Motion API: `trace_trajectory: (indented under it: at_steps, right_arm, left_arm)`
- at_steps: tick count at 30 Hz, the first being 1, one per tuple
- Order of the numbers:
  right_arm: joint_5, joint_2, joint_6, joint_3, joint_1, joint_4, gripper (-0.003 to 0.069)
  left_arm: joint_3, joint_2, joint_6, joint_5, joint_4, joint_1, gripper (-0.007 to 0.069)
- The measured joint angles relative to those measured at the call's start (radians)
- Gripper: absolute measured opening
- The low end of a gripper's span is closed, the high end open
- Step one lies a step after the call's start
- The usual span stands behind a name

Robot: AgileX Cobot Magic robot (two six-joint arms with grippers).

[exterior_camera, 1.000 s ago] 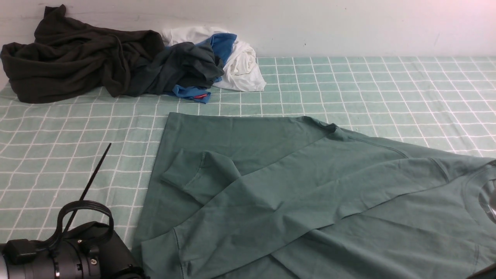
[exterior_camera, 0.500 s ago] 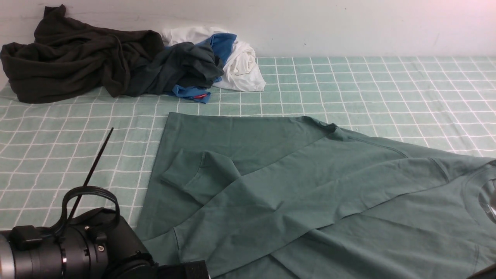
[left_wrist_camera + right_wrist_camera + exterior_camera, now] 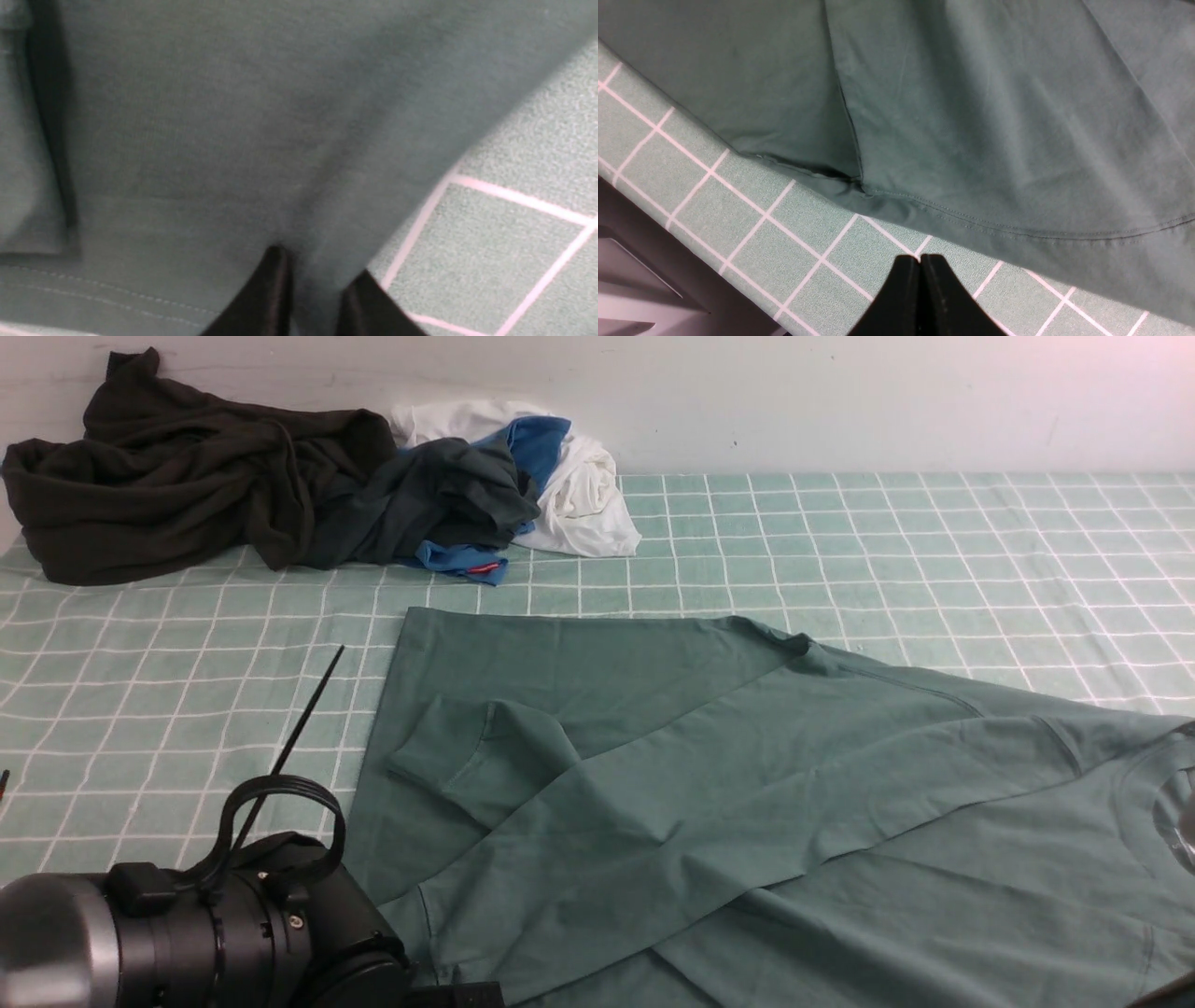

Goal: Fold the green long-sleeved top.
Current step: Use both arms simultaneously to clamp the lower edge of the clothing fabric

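Observation:
The green long-sleeved top (image 3: 728, 784) lies spread over the checked tablecloth, one cuffed sleeve (image 3: 448, 756) folded across its body and its collar (image 3: 1150, 775) at the right edge of the front view. My left arm (image 3: 215, 933) reaches in at the top's near left corner. In the left wrist view, my left gripper (image 3: 320, 263) has its two black fingers pinched on a ridge of the top (image 3: 233, 116) at its edge. My right gripper (image 3: 920, 256) is shut and empty, over bare tablecloth just short of the top's stitched hem (image 3: 994, 226).
A pile of clothes lies at the back left against the wall: a near-black garment (image 3: 187, 476), a dark grey-green one (image 3: 439, 495), a blue one (image 3: 537, 439) and a white one (image 3: 583, 485). The table's edge (image 3: 654, 205) runs close to my right gripper.
My left arm has shifted only a little at the top's near left corner, and its jaws have closed from wide open onto the cloth. The top and the right arm have not moved.

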Motion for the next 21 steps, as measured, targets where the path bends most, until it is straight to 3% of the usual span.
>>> trace_trajectory:
  at_steps: [3, 10, 16, 17, 18, 21]
  right_arm:
    - [0.0, 0.0, -0.039, 0.0, 0.0, -0.004, -0.0014]
    - [-0.004, 0.011, -0.229, 0.001, 0.0, -0.008, 0.0041]
    - [-0.009, 0.15, -0.378, 0.001, 0.0, -0.001, 0.0299]
    - [-0.009, 0.157, -0.383, 0.001, 0.0, -0.001, 0.0299]
    - [-0.02, 0.207, -0.431, 0.001, 0.0, -0.001, 0.0366]
    - [-0.039, 0.292, -0.534, 0.001, 0.0, -0.001, 0.0428]
  left_arm:
    - [-0.007, 0.002, -0.005, 0.012, 0.006, 0.0, 0.0012]
    - [-0.002, -0.02, -0.118, 0.106, 0.008, 0.001, 0.0006]
    - [0.071, -0.144, -0.149, 0.151, 0.008, 0.001, 0.0006]
    - [0.073, -0.147, -0.145, 0.153, 0.008, 0.001, 0.0006]
    - [0.091, -0.17, -0.132, 0.157, 0.008, 0.001, 0.0006]
    - [0.103, -0.182, -0.125, 0.156, 0.008, 0.001, 0.0006]
